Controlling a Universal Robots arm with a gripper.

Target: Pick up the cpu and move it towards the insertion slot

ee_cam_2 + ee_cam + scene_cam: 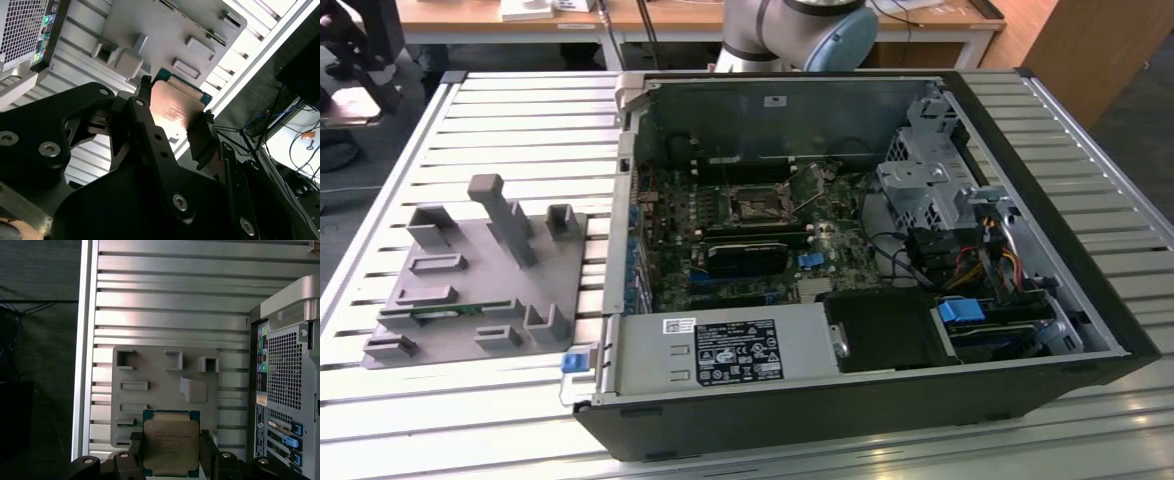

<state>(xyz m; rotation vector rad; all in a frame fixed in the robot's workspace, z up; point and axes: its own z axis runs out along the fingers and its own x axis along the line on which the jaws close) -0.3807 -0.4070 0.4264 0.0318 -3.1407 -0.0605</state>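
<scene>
Cpu (171,447) pinched by two opposite edges in gripper (171,440), silvery lid facing the first wrist view, green rim showing round it. Same hold in second wrist view: gripper (176,100) clamped on cpu (172,112), black fingers (200,140) tight against its sides. Held in the air, off any surface, with grey tray (165,385) seen past it and rear panel of computer case (285,380) to one side.

Surface: slatted metal table (520,120), shiny ribs running across. At exterior view's left, grey tray (454,300) with upright posts and recesses, thin green memory stick (447,312) lying in one. Just beside tray, toward exterior view's right, computer case (854,400) on its side, side panel off, motherboard facing up. Near middle of board, insertion slot (758,205): dark square in shiny metal bracket, well apart from tray.

Room: wooden desk (680,20) behind table, robot arm base (794,35) at far edge.

Edges: table rail (85,340) close beside tray, dark floor (40,365) past it. Case wall between tray and slot. Open air above slot; long black card (747,258) just nearer the camera, drive cage (921,190) and cables (987,265) toward exterior view's right.
</scene>
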